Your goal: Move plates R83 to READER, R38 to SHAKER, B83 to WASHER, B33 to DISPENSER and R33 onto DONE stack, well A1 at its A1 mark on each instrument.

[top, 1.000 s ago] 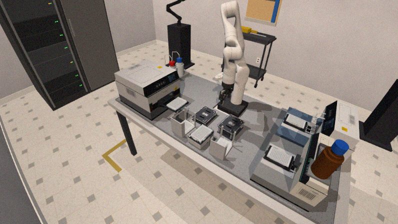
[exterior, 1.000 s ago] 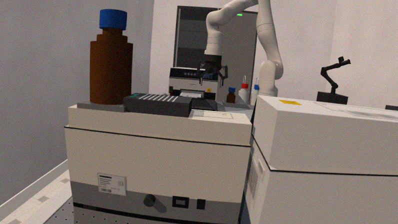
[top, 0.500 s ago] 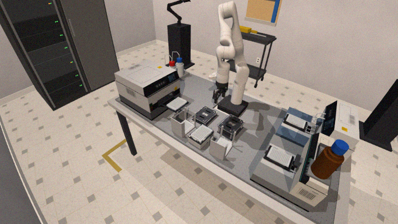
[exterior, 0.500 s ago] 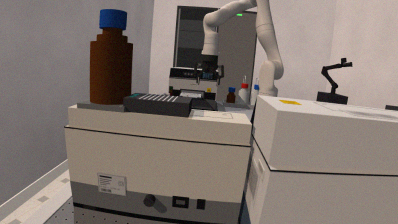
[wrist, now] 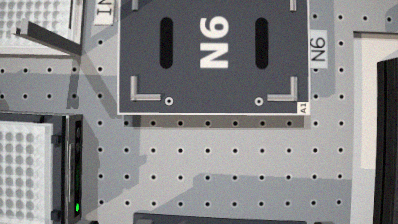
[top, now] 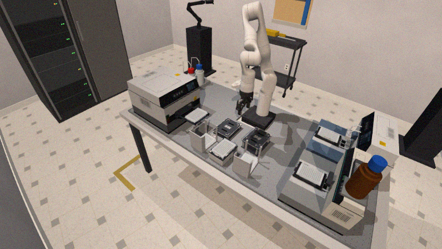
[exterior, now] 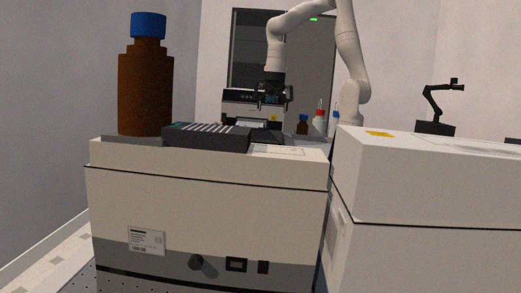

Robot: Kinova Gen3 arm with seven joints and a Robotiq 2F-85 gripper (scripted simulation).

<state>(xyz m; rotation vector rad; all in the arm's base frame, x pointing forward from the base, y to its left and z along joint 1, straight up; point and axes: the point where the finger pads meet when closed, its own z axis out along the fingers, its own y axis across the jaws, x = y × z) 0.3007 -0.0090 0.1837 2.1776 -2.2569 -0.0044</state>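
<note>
Checkered floor tiles surround a grey perforated deck (top: 278, 173) crowded with instruments. Leftmost, a beige instrument (top: 164, 92) presents a white well plate (top: 196, 115) on its drawer. Next come a rack (top: 197, 139), a second plate (top: 223, 148), and the dark N6 nest (wrist: 215, 55), which carries no plate. Above the deck beside N6 hangs the gripper (top: 243, 106), jaws spread wide, holding nothing. Farther right, two more plates (top: 328, 134) (top: 310, 174) sit on instruments, beside a brown bottle (top: 363, 182).
</note>
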